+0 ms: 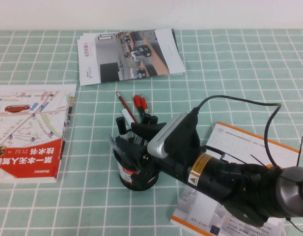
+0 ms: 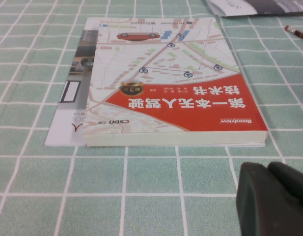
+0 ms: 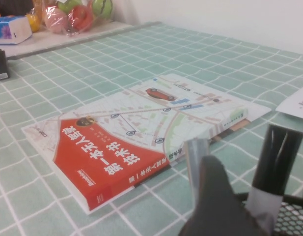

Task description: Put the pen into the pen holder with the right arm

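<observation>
The black mesh pen holder (image 1: 136, 178) stands near the middle of the table, with several pens and markers in it. Its rim shows in the right wrist view (image 3: 289, 216). My right gripper (image 1: 132, 138) hovers right over the holder, and its jaws look spread apart. One of its fingers (image 3: 215, 196) shows in the right wrist view. The translucent grey pen (image 1: 111, 142) leans outward at the holder's left side, just past that finger (image 3: 195, 162), with its lower end hidden. My left gripper (image 2: 269, 169) is shut and empty, low over the cloth near the red book.
A red-and-white book (image 1: 28, 132) lies at the left (image 2: 176, 88) (image 3: 117, 147). Brochures (image 1: 126, 54) lie at the back. An orange-edged white book (image 1: 239, 142) lies under my right arm. A red pencil (image 1: 125, 105) and red-capped pens (image 1: 140, 103) lie on the table behind the holder.
</observation>
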Tool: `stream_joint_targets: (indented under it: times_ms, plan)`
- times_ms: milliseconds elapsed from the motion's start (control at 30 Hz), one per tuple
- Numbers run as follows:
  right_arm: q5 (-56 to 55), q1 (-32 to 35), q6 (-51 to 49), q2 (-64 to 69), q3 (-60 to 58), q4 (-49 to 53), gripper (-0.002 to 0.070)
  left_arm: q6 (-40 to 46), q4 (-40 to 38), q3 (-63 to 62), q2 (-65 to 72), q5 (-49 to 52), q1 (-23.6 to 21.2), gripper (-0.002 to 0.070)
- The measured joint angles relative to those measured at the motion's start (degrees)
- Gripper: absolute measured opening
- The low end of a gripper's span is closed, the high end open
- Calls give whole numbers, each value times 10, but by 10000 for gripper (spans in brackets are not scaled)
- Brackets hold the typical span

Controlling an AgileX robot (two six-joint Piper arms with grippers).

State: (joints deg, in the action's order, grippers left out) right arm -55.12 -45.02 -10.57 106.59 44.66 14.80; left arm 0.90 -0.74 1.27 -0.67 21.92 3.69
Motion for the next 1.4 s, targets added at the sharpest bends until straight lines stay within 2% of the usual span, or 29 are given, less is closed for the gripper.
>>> stream_joint_targets:
  times_ms: [100,200,267,400,500,700,1000,1167,1400]
  plan:
    - [14,0,-11,-5,1,0,355,0,0,0,0,0,0,-4]
    - [55,0,-35,-32,1,7,333,0,0,0,0,0,0,-4]
    - [101,0,-58,-62,-1,20,279,0,0,0,0,0,0,-4]
    - [248,-1,-105,-148,-2,71,74,0,0,0,0,0,0,-4]
    - [354,-1,-134,-228,-6,113,7,0,0,0,0,0,0,-4]
    - [501,-1,-148,-393,-69,139,-15,0,0,0,0,0,0,-4]
    - [612,-1,-148,-612,-193,134,-17,0,0,0,0,0,0,-4]
    - [643,-1,-148,-666,-224,133,-17,0,0,0,0,0,0,-4]
    - [695,-1,-148,-676,-231,126,-17,0,0,0,0,0,0,-4]
